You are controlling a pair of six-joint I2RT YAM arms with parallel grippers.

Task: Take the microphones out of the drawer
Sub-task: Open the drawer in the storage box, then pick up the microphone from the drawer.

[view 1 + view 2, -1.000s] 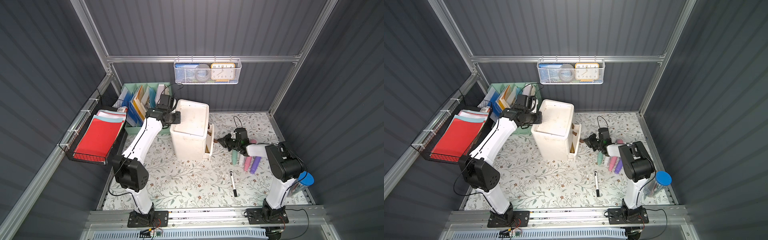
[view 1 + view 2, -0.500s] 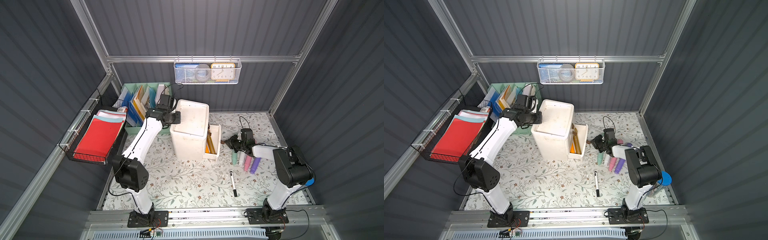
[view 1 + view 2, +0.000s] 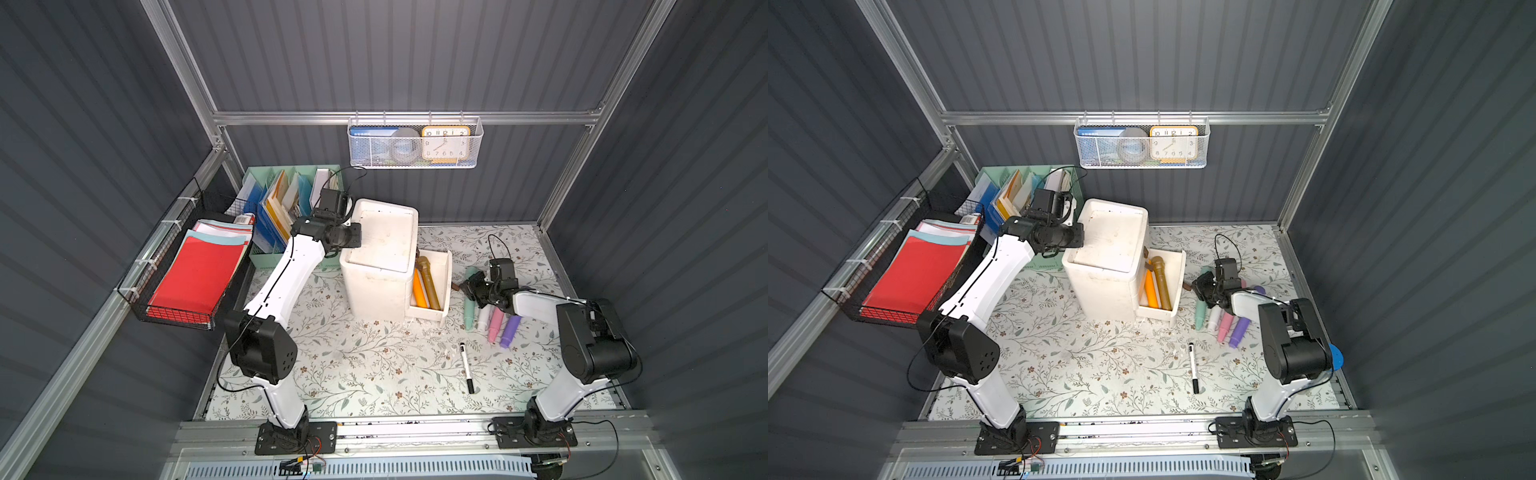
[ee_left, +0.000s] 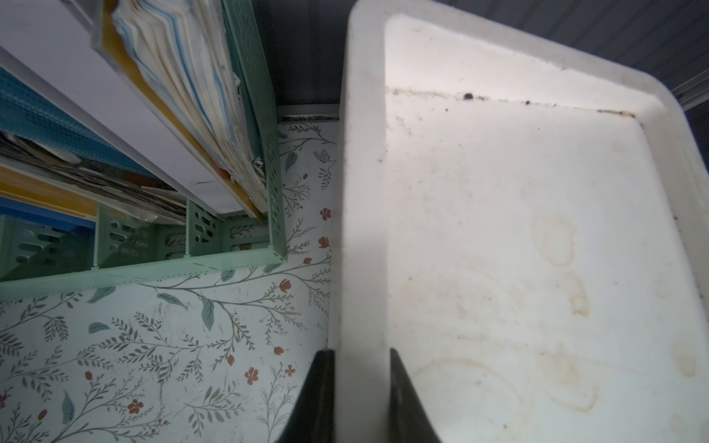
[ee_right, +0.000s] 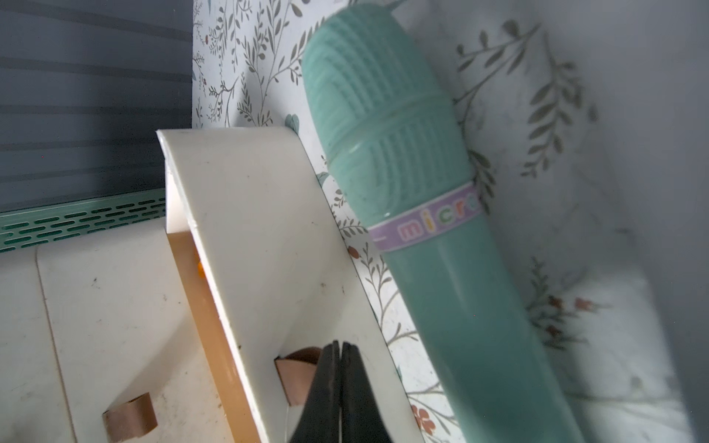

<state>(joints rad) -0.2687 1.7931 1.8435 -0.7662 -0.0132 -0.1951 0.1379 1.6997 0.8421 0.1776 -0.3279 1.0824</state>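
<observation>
top views, drawer: in both top views the drawer [image 3: 446, 286] stands pulled out of the white cabinet [image 3: 382, 243] toward the right arm, with its inside open from above.
top views, microphones: a gold microphone [image 3: 429, 286] and an orange microphone [image 3: 418, 293] lie side by side in the drawer. The task doesn't say which one is wanted.
top views, axis: both lie flat, with the long axis running from the back wall toward the front rail, across the way the drawer slides. The gold one's head points to the back wall. I can't make out the orange one's head.
top views, hands: the right hand [image 3: 462, 287] sits low at the drawer front, just above the counter [image 3: 374, 365]. The left hand [image 3: 355, 237] is on the cabinet's top edge.
left wrist, grip: the left hand's fingers are clamped on the cabinet's raised rim, one on each side, steadying it.
right wrist, grip: the right hand's fingers are pressed together, pinching the brown pull tab [image 5: 295, 368] on the drawer front.
right wrist, beside it: a teal microphone [image 5: 422, 199] lies on the counter outside the drawer.
step: the opening looks done to me, and the picking has not yet begun.
next move: I'd say the right hand must let go of the tab, rise over the drawer front and turn its fingers across a barrel. Then it comes down between close neighbours and close walls.
</observation>
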